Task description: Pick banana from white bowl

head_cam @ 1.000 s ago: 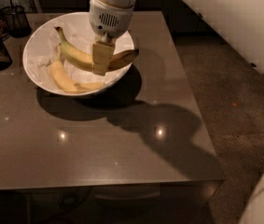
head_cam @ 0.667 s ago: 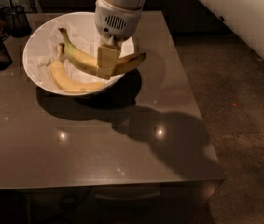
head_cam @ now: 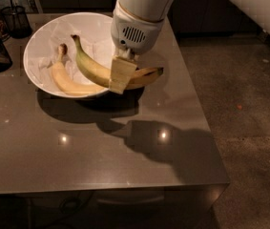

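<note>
Where the gripper stands: in the camera view it is seen over the right side of the bowl, hung from the white arm that enters from the top edge.
Gripper state: closed on the banana; one tan finger lies across the fruit's front and the other is hidden behind it.
Banana position: gripped nearer the dark tip than the stem. The stem end is over the bowl's middle, and the tip is carried out past the right rim, above the table.
Long axis: upper left to lower right, crosswise to the finger.
Contact with bowl: it cannot be told whether the underside touches the rim or the paper.
Second banana: paler, lying in the bowl just left of and below the held one; a touch at the lower curve cannot be ruled out.
Edges: the right rim lies under the gripped part, so a straight lift is judged to clear it.
Open room: open table lies in front and to the right. The mesh cup is well apart at the upper left.
Risk: the hold is off-centre, so the stem end is judged liable to sag or swing.
</note>
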Tool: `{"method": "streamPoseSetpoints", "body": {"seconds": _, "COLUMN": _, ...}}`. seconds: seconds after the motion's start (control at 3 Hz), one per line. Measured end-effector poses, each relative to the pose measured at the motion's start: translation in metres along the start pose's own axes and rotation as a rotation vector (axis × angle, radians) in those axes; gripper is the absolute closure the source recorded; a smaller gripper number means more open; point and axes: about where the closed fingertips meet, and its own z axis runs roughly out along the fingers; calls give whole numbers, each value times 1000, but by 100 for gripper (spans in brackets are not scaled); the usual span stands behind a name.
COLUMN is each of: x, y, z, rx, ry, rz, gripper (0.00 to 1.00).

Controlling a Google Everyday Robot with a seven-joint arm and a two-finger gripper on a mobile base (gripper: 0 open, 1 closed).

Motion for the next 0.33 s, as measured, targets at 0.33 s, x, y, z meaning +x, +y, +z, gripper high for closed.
{"method": "streamPoseSetpoints", "body": {"seconds": 0.33, "x": 1, "y": 1, "z": 0, "rx": 0, "ry": 1, "rz": 2, "gripper": 100}}
